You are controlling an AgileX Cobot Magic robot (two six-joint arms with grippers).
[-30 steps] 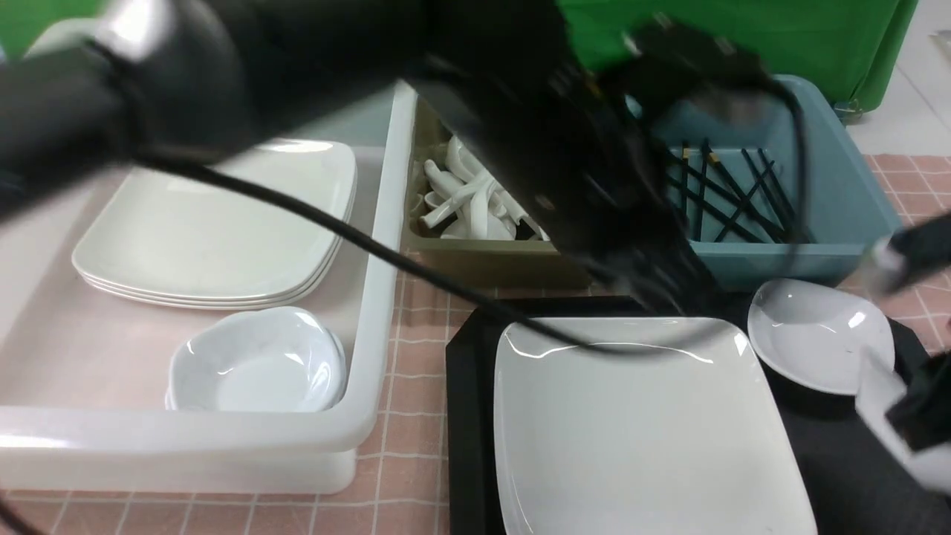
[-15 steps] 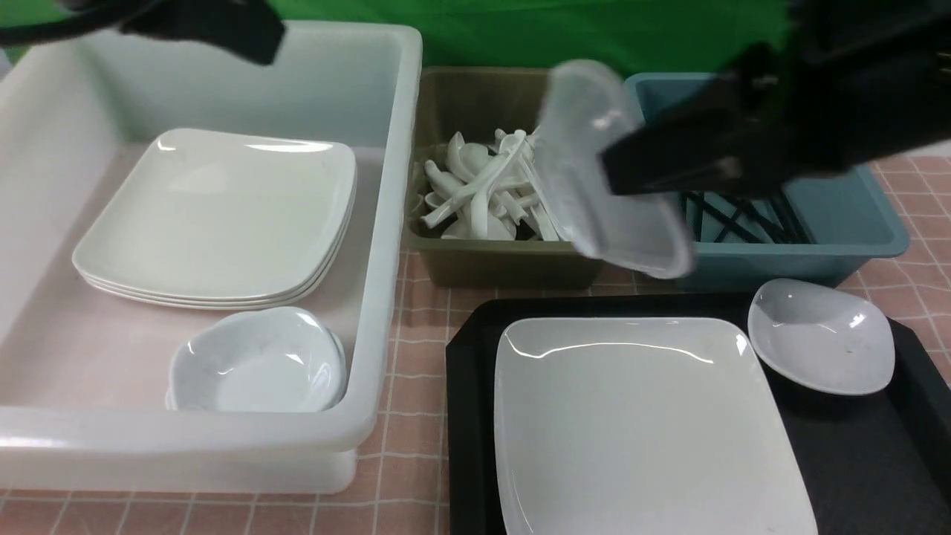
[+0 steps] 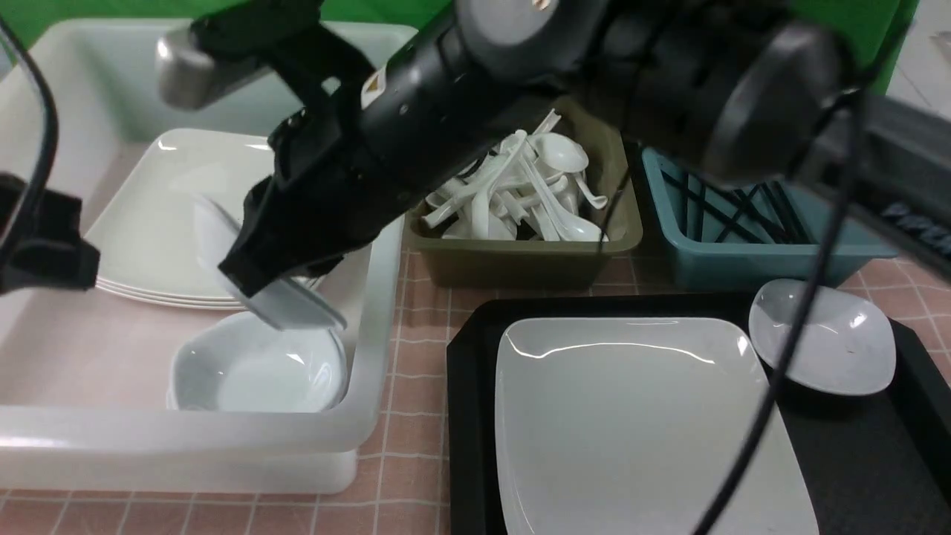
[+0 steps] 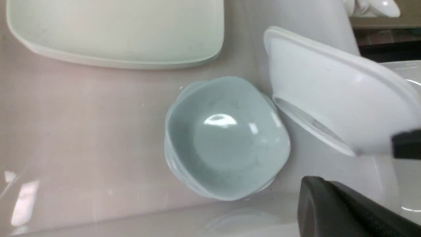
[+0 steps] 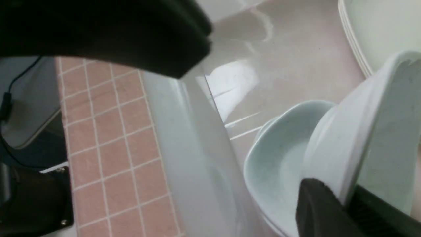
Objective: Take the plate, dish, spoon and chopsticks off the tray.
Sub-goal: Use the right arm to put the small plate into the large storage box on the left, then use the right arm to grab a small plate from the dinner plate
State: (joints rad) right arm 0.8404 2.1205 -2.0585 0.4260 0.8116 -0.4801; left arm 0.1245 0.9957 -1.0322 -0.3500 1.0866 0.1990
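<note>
A dish (image 3: pixel 297 310) is gripped, tilted, by the clenched right gripper (image 3: pixel 249 276) over stacked dishes (image 3: pixel 252 371) in the white tub (image 3: pixel 223 440) at centre left, the left gripper (image 4: pixel 345 210) is closed, and the plate (image 3: pixel 639 423) is seen on the tray (image 3: pixel 468 416) at lower centre.

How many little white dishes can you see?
3: a dish on the black tray, a tilted dish in the right fingers, a dish in the white tub, maybe atop hidden ones.

— Inside the white bin (image 3: pixel 375 312)?
— Stacked square plates (image 3: pixel 141 238), nested small bowls (image 3: pixel 252 371) just beside.
— Further right, on the pink checked cloth (image 3: pixel 420 357)?
— Olive tub (image 3: pixel 520 264) heaped with soup spoons (image 3: pixel 535 200); blue tub (image 3: pixel 773 266) holding black chopsticks (image 3: pixel 713 212).
</note>
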